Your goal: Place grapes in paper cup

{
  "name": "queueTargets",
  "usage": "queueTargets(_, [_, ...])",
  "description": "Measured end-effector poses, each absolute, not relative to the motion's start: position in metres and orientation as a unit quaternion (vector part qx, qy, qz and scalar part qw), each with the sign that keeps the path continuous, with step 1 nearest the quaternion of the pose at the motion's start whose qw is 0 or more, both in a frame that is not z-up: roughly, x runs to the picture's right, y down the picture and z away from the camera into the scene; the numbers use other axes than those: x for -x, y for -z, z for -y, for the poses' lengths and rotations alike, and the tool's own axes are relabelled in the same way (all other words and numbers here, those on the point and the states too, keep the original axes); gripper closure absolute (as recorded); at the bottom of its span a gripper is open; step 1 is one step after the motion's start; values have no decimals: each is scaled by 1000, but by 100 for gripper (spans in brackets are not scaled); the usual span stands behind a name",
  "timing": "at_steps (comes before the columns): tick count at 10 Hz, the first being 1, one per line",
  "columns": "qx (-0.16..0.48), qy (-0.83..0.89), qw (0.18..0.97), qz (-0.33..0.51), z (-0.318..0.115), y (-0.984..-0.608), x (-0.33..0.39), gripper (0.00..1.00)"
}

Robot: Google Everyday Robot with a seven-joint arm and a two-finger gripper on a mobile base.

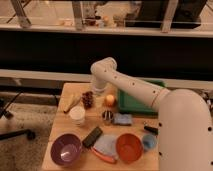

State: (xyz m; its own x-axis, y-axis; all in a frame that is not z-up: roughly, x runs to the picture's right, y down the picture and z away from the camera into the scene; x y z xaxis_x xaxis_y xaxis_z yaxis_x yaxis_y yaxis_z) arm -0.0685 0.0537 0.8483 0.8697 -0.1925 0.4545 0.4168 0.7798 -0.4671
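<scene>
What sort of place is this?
Likely an office or lab test area: a small wooden table staged with a round purple bowl, a black rolling-chair base on carpet. The gripper hangs beside the dark reddish-purple grapes.
</scene>
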Motion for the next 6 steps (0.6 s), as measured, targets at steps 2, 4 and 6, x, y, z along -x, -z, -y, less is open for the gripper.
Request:
queueTargets(2, [295, 170, 918, 202, -58, -846, 75, 20])
queueTargets(4, [300, 175, 914, 209, -62, -844, 82, 20])
queueTargets(6, [303, 181, 910, 215, -62, -844, 89, 20])
